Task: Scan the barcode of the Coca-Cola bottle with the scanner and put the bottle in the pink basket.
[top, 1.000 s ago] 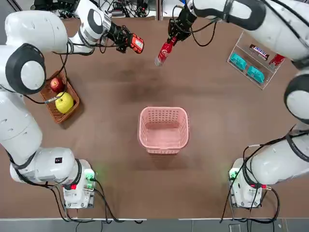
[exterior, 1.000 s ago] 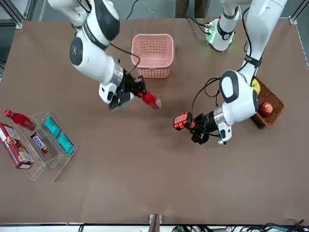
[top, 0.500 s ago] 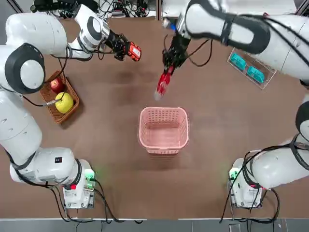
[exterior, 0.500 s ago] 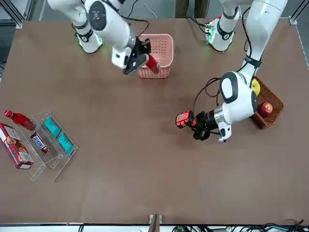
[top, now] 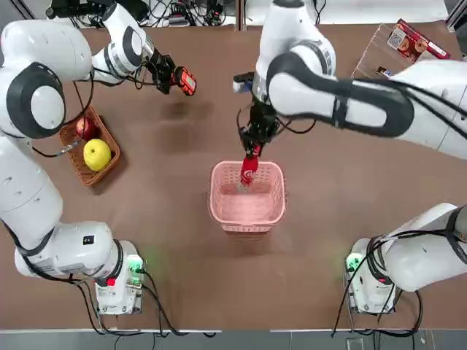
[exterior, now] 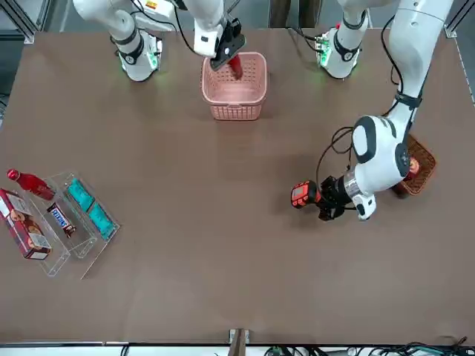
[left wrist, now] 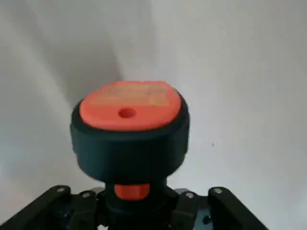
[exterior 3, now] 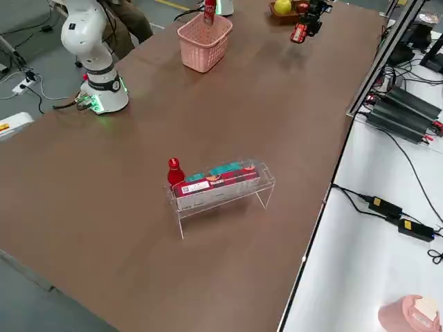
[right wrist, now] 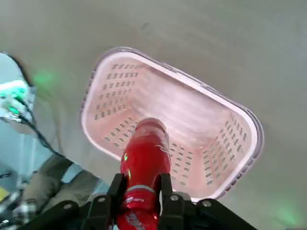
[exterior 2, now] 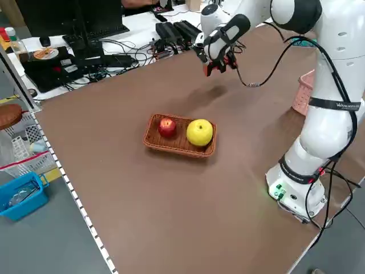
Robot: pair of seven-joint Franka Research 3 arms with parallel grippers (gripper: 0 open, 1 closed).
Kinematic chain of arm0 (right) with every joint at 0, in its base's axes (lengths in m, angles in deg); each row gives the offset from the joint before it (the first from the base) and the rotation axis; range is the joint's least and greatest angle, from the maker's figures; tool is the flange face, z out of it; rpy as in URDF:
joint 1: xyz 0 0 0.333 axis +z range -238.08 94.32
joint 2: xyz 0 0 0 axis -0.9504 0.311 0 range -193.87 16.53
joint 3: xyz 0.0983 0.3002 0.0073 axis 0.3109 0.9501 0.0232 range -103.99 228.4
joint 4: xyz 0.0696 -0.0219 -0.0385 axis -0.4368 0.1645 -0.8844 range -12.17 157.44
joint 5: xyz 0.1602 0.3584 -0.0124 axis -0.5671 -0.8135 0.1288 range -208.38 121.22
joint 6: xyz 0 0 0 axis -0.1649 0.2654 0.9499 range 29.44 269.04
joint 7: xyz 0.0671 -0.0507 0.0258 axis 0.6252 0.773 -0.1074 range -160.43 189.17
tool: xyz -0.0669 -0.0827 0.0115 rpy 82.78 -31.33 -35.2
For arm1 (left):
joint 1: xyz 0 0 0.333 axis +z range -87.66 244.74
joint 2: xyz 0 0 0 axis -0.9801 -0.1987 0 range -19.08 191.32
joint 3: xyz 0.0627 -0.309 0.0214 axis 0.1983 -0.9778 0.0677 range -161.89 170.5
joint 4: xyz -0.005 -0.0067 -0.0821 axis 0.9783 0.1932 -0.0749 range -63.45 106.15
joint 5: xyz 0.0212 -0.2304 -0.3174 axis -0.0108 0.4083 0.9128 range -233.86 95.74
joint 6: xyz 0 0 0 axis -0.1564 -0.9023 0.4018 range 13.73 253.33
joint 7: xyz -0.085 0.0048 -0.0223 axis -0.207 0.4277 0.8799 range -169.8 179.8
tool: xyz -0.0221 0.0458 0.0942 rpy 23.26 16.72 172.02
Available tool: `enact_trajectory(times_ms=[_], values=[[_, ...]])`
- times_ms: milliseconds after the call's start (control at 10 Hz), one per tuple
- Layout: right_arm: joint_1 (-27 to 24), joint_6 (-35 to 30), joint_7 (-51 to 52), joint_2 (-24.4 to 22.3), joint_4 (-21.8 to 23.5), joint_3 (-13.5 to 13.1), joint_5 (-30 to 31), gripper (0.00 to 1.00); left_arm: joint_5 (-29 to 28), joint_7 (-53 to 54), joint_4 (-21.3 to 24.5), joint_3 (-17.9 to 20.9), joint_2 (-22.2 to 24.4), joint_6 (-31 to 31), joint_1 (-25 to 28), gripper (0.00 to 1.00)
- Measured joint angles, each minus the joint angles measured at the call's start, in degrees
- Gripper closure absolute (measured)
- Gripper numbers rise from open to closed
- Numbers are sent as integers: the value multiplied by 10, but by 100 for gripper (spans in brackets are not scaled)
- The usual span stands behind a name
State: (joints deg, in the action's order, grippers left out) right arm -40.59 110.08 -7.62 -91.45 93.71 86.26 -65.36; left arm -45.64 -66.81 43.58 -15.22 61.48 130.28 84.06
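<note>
The Coca-Cola bottle (right wrist: pixel 145 165) ran off the right wrist picture's edge at its gripped end, so its neck stayed hidden. The scanner (left wrist: pixel 129 129) showed only its head (its handle was buried between the fingers). The pink basket (exterior 2: pixel 302 91) was partly covered by the bottle.

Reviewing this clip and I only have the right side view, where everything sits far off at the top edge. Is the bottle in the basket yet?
Observer: Not yet. In the top view the right gripper holds the Coca-Cola bottle over the far rim of the pink basket.
Operator: Is it gripped properly?
Observer: Yes. The right wrist view shows both fingers clamped on the bottle, its free end pointing into the basket.
Operator: And that orange thing near the top?
Observer: That is the scanner, held by the left gripper above bare table, away from the basket.
Operator: What is next to that arm?
Observer: A wicker basket with an apple and a yellow fruit.
</note>
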Motion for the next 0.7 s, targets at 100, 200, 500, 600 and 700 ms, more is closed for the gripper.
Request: enact_trajectory(times_ms=[100,200,500,600,700], values=[[8,21,-5,0,19,0,18,65,-20,-36,3,4,0,0,1,91],[14,48,-7,2,37,0,27,65,-36,-69,4,7,0,0,1,91],[30,94,-32,13,53,-1,65,65,-51,-116,8,12,0,0,3,91],[35,99,-39,18,53,-1,69,65,-60,-122,13,14,0,0,4,91],[38,101,-43,20,53,-1,71,65,-78,-126,20,19,-3,1,5,91]])
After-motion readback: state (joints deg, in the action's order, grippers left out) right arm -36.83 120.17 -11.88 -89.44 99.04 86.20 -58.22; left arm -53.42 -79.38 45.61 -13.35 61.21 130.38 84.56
